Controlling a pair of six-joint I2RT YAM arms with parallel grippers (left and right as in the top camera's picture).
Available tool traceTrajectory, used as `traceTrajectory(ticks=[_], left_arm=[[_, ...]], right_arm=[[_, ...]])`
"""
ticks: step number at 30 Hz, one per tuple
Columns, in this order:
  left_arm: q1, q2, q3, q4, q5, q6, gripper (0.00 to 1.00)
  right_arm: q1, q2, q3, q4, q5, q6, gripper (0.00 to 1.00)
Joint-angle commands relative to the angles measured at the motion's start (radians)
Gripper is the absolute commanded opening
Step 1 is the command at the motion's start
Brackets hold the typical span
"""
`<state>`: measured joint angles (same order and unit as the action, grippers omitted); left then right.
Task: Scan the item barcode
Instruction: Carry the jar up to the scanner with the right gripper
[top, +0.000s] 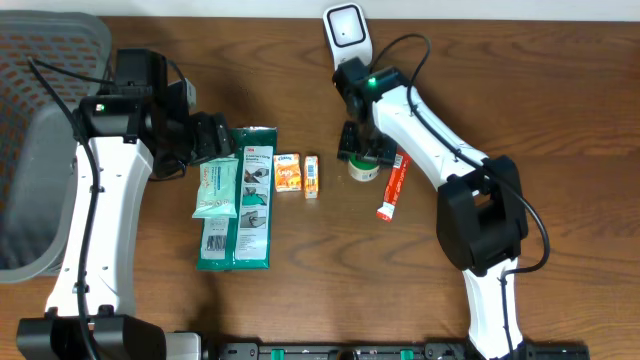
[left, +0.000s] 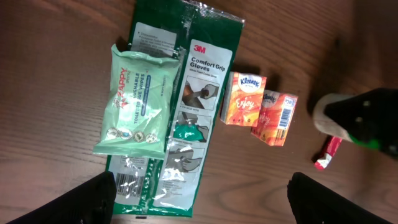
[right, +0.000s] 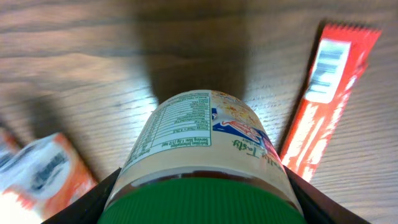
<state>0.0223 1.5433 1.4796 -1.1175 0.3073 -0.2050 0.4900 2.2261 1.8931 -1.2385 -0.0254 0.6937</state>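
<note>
A jar (right: 199, 140) with a green lid and a pale label lies on the wooden table. My right gripper (right: 202, 183) is shut on it, a black finger pressed to each side just below the lid. From overhead the jar (top: 363, 168) peeks out under the right gripper (top: 360, 150), in front of the white barcode scanner (top: 345, 28). The jar's barcode is not visible. My left gripper (left: 199, 199) stands open and empty above the table, its fingers (left: 87, 199) wide apart near the far end of a green glove pack (left: 186, 93).
A red stick pack (top: 392, 187) lies right of the jar. Two orange tissue packs (top: 288, 172) (top: 312, 176), a pale green wipes pack (top: 217, 190) and the glove pack (top: 250, 200) lie mid-table. A grey basket (top: 40, 150) stands at the far left.
</note>
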Motion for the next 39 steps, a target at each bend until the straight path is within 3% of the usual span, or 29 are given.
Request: traceTrajectory(ticks=[1,8,14,19,30,39], left_arm=[[-0.002,0.005,-0.002,0.000,-0.014,0.013,0.89],[-0.002,0.005,-0.002,0.000,-0.014,0.013,0.89],[-0.002,0.005,-0.002,0.000,-0.014,0.013,0.89],[-0.002,0.005,-0.002,0.000,-0.014,0.012,0.89],[-0.002,0.005,-0.002,0.000,-0.014,0.013,0.89],[-0.002,0.005,-0.002,0.000,-0.014,0.013,0.89]], right_arm=[[-0.010,-0.010,0.150,-0.073,0.020,-0.193,0.03],[-0.010,-0.010,0.523,-0.275,0.020,-0.360,0.01],[-0.019,-0.010,0.701,-0.239,0.059,-0.443,0.01],[-0.030,-0.010,0.700,0.032,0.088,-0.644,0.01],[-0.084,0.057,0.695,0.509,0.075,-0.651,0.01],[-0.114,0.264,0.695,0.718,0.044,-0.716,0.01]])
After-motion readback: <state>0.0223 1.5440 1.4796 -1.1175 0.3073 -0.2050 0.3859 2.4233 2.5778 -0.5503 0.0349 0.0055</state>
